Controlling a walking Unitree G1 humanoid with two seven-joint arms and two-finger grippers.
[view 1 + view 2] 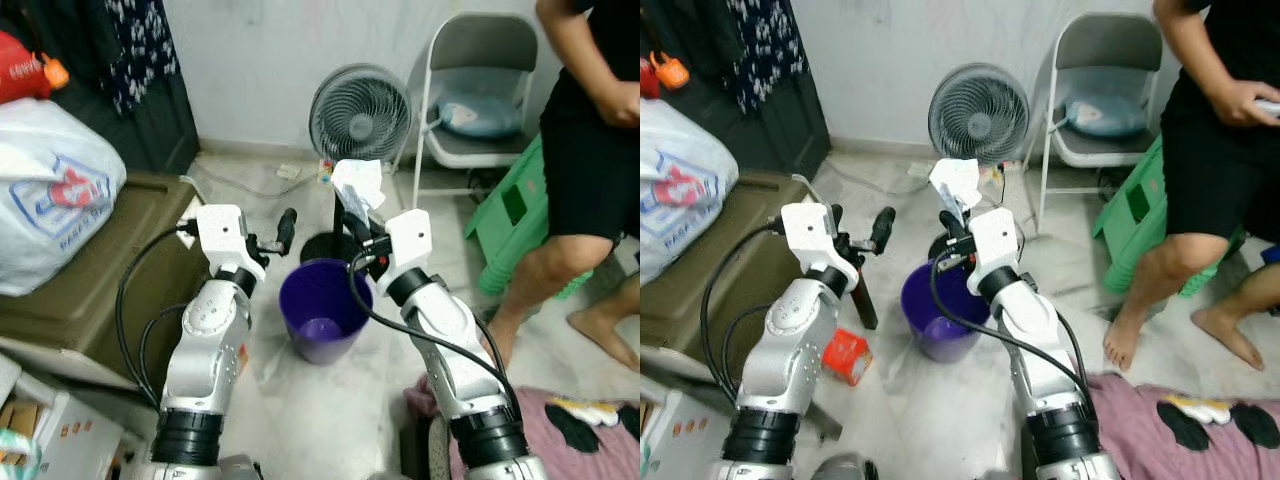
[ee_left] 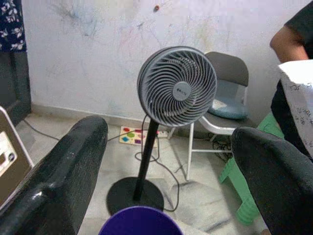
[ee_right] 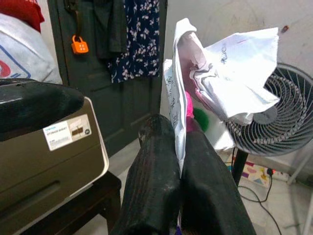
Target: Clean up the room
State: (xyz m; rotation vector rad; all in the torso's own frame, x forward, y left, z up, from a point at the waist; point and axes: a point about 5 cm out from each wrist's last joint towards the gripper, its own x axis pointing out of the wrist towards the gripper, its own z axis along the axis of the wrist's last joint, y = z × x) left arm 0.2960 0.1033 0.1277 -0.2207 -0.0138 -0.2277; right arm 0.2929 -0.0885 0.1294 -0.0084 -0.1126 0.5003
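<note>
1. Crumpled paper [image 3: 230,73], white with handwriting on it, is pinched between the two black fingers of the right gripper [image 1: 357,222], which are closed tight on its lower edge. It is held up above the far rim of the purple bin [image 1: 322,310].
2. Left gripper [image 1: 283,232] is empty, fingers spread wide, hovering just beside the bin on its left. In the left wrist view the bin rim sits between the fingers.
3. Progress, as a judgement: the paper is picked up and brought to the bin but not yet dropped. The bin is empty; the pale patch at its bottom is only light.
4. Left to do, by the look of the floor: a red packet [image 1: 846,355] near the left arm, and clothes or cloth [image 1: 590,425] at the lower right.
5. Writing: the paper's scrawl is too small to read. The brown cabinet [image 3: 58,156] carries a white sticker with small print, not legible. The plastic bag [image 1: 50,200] bears a red and blue logo, unreadable. The standing fan [image 2: 177,88] has a hub badge, too small.
6. A person [image 1: 585,150] stands by the folding chair [image 1: 480,90], well apart from both arms.
</note>
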